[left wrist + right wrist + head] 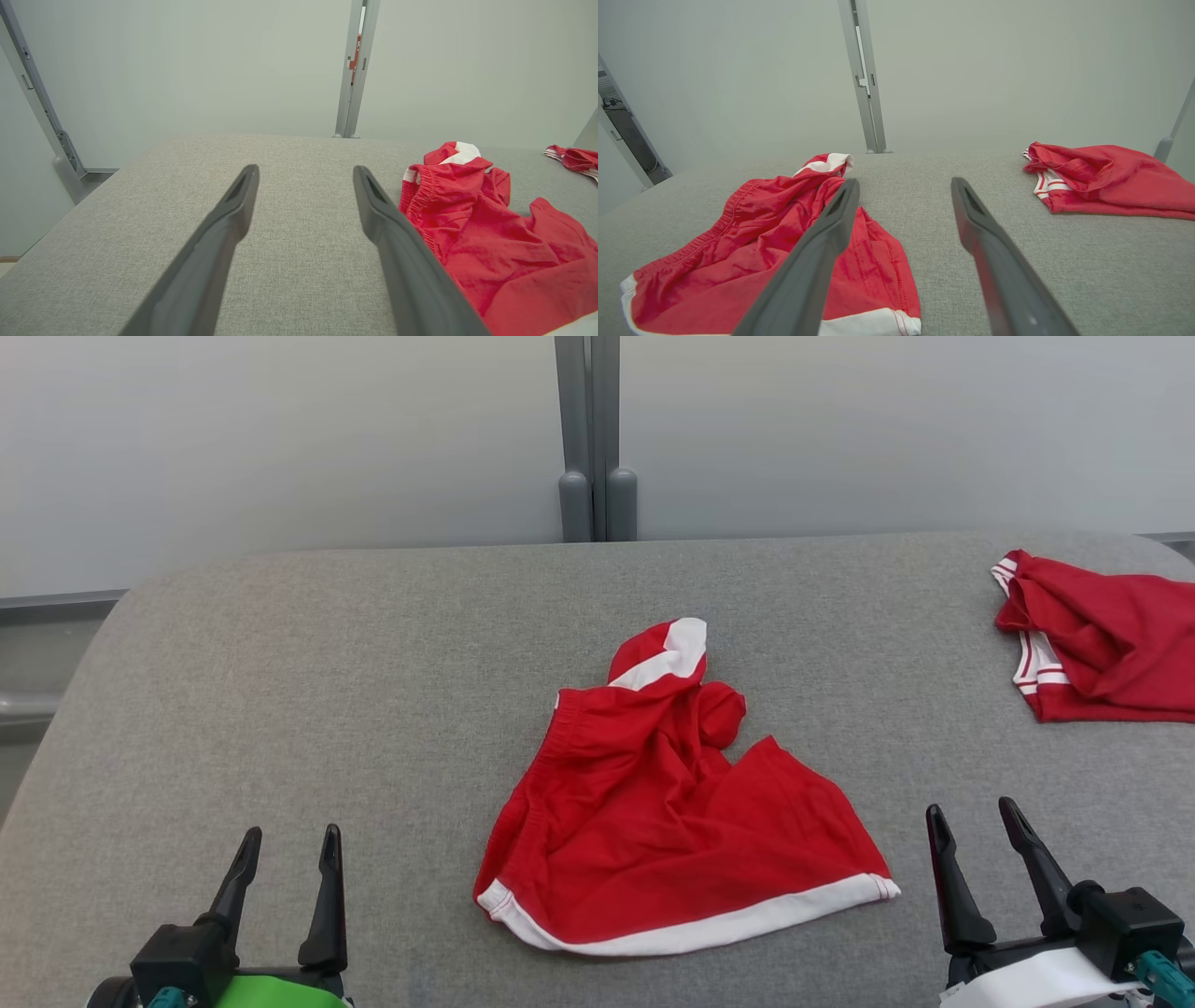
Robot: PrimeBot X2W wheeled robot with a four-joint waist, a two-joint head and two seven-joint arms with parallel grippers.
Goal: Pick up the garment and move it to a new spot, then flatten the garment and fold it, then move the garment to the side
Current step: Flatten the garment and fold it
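Red shorts (672, 821) lie in the middle of the grey table (280, 663), all crumpled. The stretchy waist end points left & a bit far. A bit w/ a white edge sticks up at the far tip. The wide white hem runs along the near side. The shorts lie loose on the table.

L gripper (290, 835) is at the near left, fingers spread wide w/ bare table btwn them. It is left of the shorts & apart from them.

R gripper (971, 810) is at the near right. Its fingers are spread wide too & hold no cloth. It sits near the hem's right corner but not touching. In the R wrist view one finger crosses in front of the shorts, but the head view shows a gap.

Another red cloth (1102, 644) w/ red & white stripes lies bunched at the far right of the table, well apart from the shorts. A grey post (590, 439) stands behind the far edge, in the middle, against a pale wall (280, 448).
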